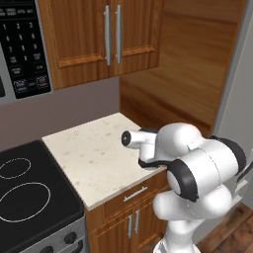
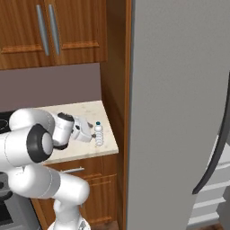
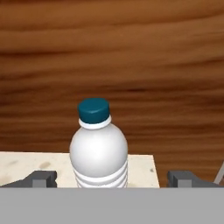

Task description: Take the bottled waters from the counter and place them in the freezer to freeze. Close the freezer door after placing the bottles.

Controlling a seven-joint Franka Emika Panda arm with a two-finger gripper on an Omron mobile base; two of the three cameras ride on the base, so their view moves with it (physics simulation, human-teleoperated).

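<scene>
One bottled water (image 3: pixel 99 151) is being shown standing on one counter (image 1: pixel 99 153). Two upper cabinet doors (image 1: pixel 106 34) with two long handles are being shown, plus one drawer (image 1: pixel 134 194). Two burner rings (image 1: pixel 22 200) are being shown on one stovetop, and one microwave keypad (image 1: pixel 24 49).

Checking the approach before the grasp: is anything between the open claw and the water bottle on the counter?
Nothing visible. In the hand view the small pale plastic bottle with a dark blue cap stands upright on the beige speckled counter, centred between the claw's spread fingertips.
</scene>
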